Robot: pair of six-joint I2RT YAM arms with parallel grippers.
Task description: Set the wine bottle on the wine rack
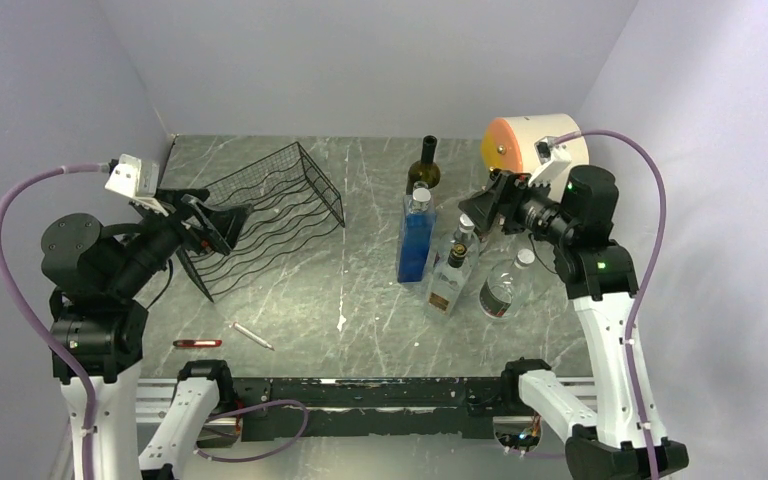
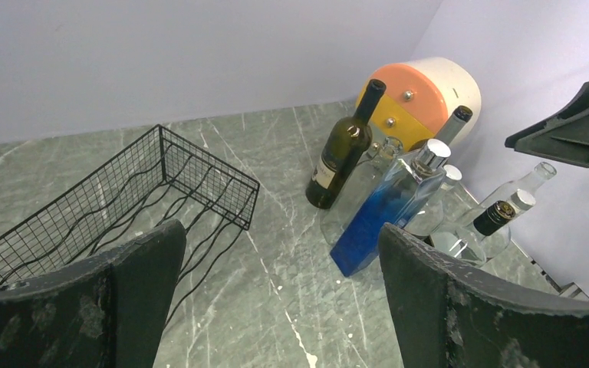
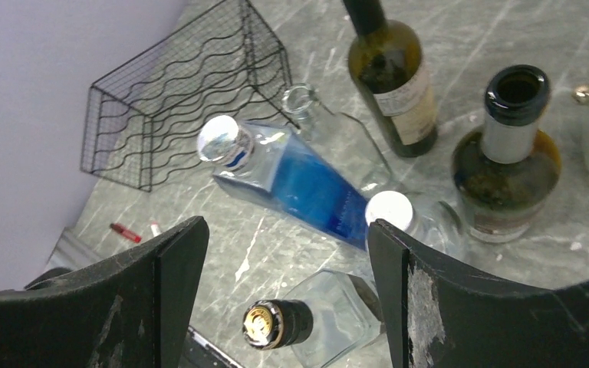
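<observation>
- Dark green glass wine bottle with a pale label [image 1: 423, 172]: upright at upper centre of the top view, at the far end of a cluster of bottles. Nothing is gripping it.
- Black wire-mesh wine rack with wavy rod tiers [image 1: 270, 210]: left of centre in the top view, well apart from the wine bottle. No bottle lies in it.
- Left gripper [image 2: 280, 238]: fingers spread wide with nothing between them, high above the rack's left end.
- Right gripper [image 3: 285, 230]: also spread and empty, hanging over the cluster.
- Neighbours:
  - a tall blue square bottle with a silver cap [image 1: 415, 238], just beside the wine bottle
  - a clear square bottle with a black cap [image 1: 450, 275]
  - a clear round bottle with a white cap [image 1: 505, 288]
  - a second dark bottle with an open mouth [image 3: 506, 153], near a white drum with an orange face [image 1: 535, 145]
- Risk: wrong pick, since two dark bottles stand close together.
- Risk: the cluster is crowded, so a descending finger could clip the blue bottle and tip it into the clear ones.
- Risk: the glass is smooth, so the bottle may slip when it is turned to lie flat.
- Risk: the light rack could slide on the grey marbled table [image 1: 360, 300] as the bottle is pushed in, unless it is braced.
</observation>
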